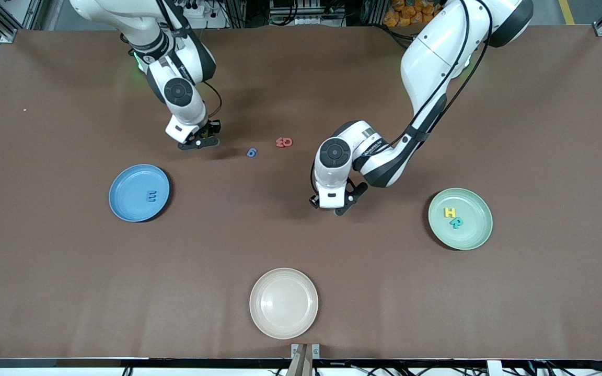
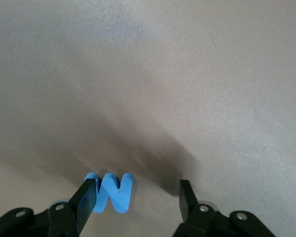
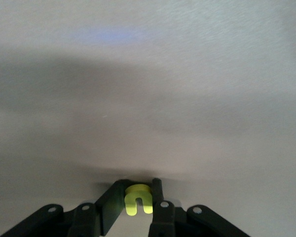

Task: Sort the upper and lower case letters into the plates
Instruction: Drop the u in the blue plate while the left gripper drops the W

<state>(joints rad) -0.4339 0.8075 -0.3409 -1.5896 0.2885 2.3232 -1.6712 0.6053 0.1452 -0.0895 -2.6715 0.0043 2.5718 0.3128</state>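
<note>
The brown cloth-covered table (image 1: 437,303) has wide bare stretches along its edges, and the three plates sit well apart from one another. The round blue plate (image 1: 123,201) lies toward the right arm's end and holds a blue letter m (image 1: 151,196); the round pale green plate (image 1: 471,232) lies toward the left arm's end and holds a yellow letter H (image 1: 450,212) touching a teal letter R (image 1: 456,223). A cream-white round plate (image 1: 284,303) sits nearest the front camera. Between the arms, farther from that camera than the plates, lie a small blue letter g (image 1: 251,152) and a pair of red letters (image 1: 284,141) (touching each other). The right gripper (image 3: 138,205) is low over the table, farther from the camera than the blue plate, its fingers pinching a chunky yellow letter u (image 3: 136,201). The left gripper (image 2: 138,197), low over the table's middle, has its fingers spread, with a bright blue letter W (image 2: 114,193) against one fingertip (image 2: 86,195).
</note>
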